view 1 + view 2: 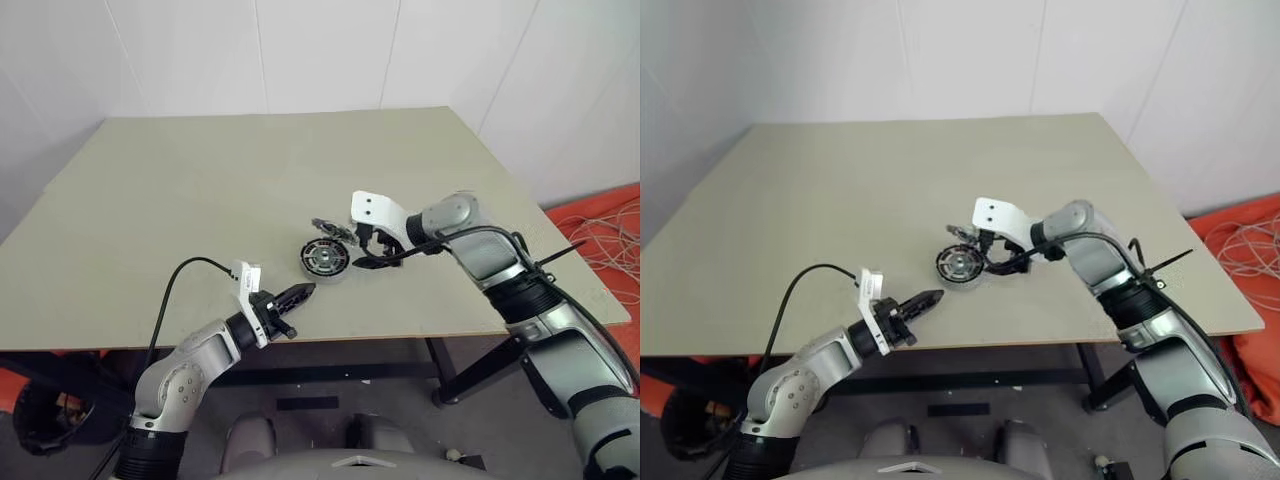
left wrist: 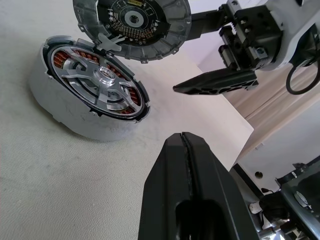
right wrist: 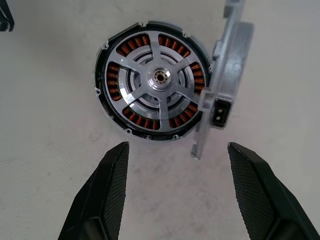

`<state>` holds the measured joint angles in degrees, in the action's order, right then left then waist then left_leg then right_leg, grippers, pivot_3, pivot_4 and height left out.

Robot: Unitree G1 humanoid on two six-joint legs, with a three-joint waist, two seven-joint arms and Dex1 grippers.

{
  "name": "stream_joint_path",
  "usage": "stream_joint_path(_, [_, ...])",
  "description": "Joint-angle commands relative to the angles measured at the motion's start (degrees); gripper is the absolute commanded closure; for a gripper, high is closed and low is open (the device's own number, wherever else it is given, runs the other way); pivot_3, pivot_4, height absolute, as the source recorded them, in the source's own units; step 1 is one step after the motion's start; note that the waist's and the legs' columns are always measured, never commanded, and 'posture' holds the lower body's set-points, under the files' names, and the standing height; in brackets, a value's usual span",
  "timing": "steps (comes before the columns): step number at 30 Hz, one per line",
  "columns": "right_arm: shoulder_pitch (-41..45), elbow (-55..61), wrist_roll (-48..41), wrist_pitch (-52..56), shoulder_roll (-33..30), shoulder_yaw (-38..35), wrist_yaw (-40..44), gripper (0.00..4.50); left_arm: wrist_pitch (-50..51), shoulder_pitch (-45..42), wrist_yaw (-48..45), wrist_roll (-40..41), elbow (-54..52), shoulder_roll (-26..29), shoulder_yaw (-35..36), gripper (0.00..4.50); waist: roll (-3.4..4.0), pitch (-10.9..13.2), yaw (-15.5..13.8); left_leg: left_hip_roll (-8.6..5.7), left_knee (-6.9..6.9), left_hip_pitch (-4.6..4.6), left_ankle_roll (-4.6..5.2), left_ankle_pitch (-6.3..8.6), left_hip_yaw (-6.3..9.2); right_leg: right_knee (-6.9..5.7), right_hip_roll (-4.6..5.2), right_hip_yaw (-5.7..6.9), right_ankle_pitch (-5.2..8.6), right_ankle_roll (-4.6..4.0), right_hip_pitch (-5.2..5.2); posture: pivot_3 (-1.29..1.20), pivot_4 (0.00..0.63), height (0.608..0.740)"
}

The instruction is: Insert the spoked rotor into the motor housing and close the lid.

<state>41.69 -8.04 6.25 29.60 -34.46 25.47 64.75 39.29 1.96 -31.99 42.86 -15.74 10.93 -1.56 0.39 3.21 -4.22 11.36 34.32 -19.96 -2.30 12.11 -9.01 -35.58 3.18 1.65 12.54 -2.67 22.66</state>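
Beige table (image 1: pixel 200 200) against white wall (image 1: pixel 300 50); orange floor cover (image 1: pixel 610 215) at right with tangled pale cables (image 1: pixel 612 245).

Beige table (image 1: pixel 200 200) against white panelled walls (image 1: pixel 300 50); orange floor (image 1: pixel 620 200) with cables

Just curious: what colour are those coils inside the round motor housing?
Copper-orange, ringed under the silver spokes of the motor housing; the right wrist view shows it best.

Shiny metal spoked rotor (image 3: pixel 159 80) sits inside the matt grey motor housing (image 2: pixel 65 117); beside it, table (image 1: pixel 200 200) looks matt and smooth.
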Motion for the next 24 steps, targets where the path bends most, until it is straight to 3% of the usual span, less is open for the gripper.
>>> stream_joint_path(1, [-1.18, 2.43, 0.48, 1.39, -0.64, -0.08, -0.2, 0.95, -0.33, -0.59, -0.29, 0.7, -1.44, 0.07, 0.48, 4.5, 0.0, 0.0, -0.12, -0.01, 0.0, 0.0, 0.0, 0.0, -0.01, 0.01, 0.01, 0.0, -0.01, -0.01, 0.03, 0.0, 0.0, 0.74])
stream_joint_path(24, [-3.67, 11.41, -5.41, 5.15, -0.39, -0.38, 3.75, 0.95, -0.18, -0.53, -0.18, 0.88, -1.56, 0.08, 0.56, 4.5, 0.0, 0.0, 0.1, 0.01, -0.01, -0.01, 0.06, 0.03, 0.07, 0.04, 0.01, -0.01, 0.01, 0.01, 0.0, 0.0, 0.0, 0.74])
